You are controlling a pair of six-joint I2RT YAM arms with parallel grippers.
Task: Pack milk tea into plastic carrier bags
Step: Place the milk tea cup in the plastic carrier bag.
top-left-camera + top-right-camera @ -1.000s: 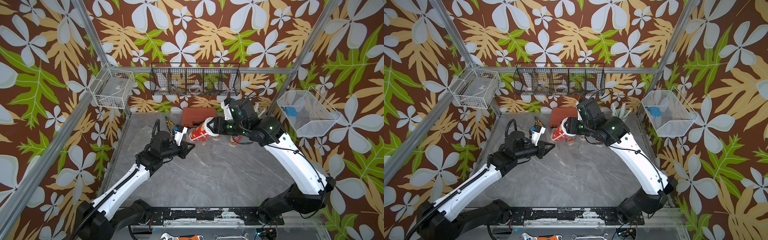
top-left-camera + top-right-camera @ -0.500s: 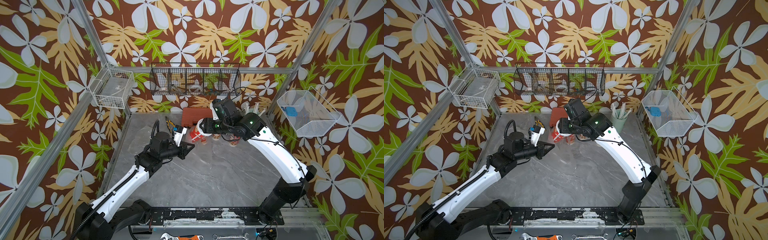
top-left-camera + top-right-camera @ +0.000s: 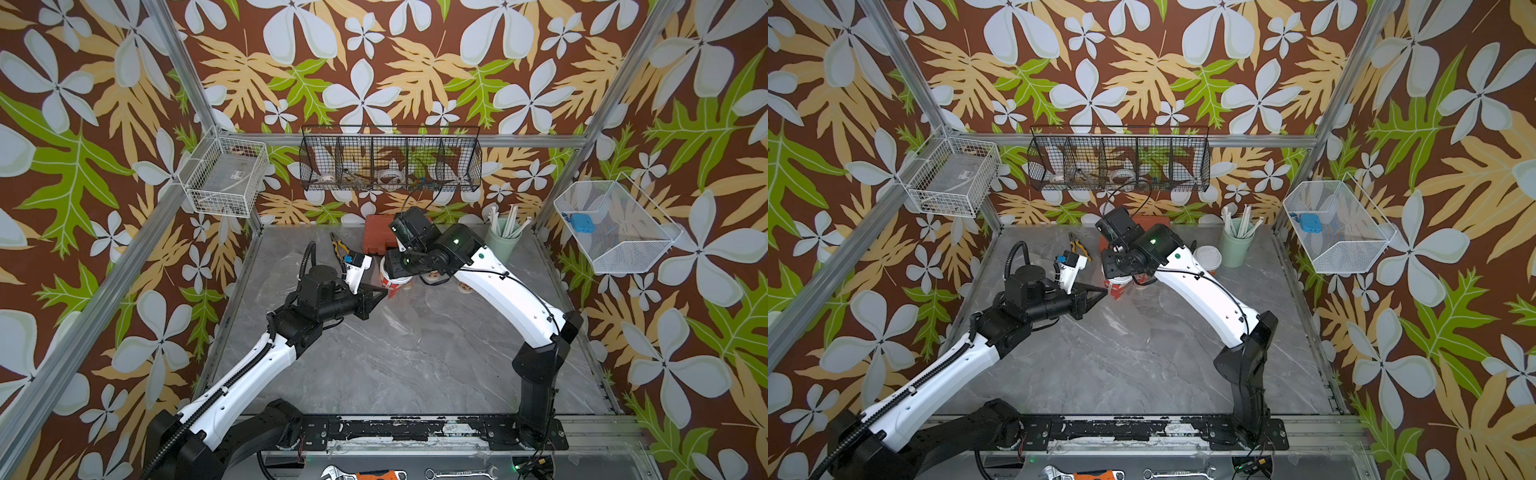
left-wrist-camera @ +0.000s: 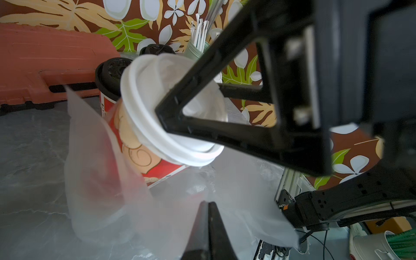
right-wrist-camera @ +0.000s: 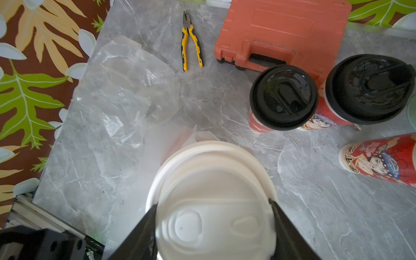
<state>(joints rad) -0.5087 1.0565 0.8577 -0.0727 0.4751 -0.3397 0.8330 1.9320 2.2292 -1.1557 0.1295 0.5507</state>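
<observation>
Left pincer (image 3: 383,293) (image 3: 1101,294): jaws fully closed, tips pinching the film edge of a plastic carrier bag (image 4: 96,168). The bag hangs in the air from the tips, thin and see-through.

Just beyond those tips is the held cup (image 3: 390,286) (image 3: 1117,287), milk tea, red print with a white lid. It looks tilted in the left wrist view (image 4: 137,137), and its lower part sits behind the bag's film. Can't tell whether the base is fully inside.

Right pincer (image 5: 215,227) (image 3: 388,269): comes down from above with jaws partway apart, one finger (image 5: 144,231) on each side of the white lid, gripping the held cup at the lid.

Spare bag (image 5: 126,90): lies flat and crumpled on the table, well apart from the right pincer on the left arm's side. Yellow-handled pliers (image 5: 191,45) (image 3: 1077,246) lie just beside it.

Orange tool case (image 5: 281,29) (image 3: 376,239): behind the right pincer at the back wall.

Black-lidded cup (image 5: 283,96) and second black-lidded cup (image 5: 369,87): upright, touching each other, near the right pincer and in front of the case.

Second white-lidded cup (image 3: 1207,257) (image 5: 380,159): further right of the pincer, standing apart.

Mint-green cup (image 3: 503,240) (image 3: 1235,249): holds straws, far right back corner, well apart from both pincers.
</observation>
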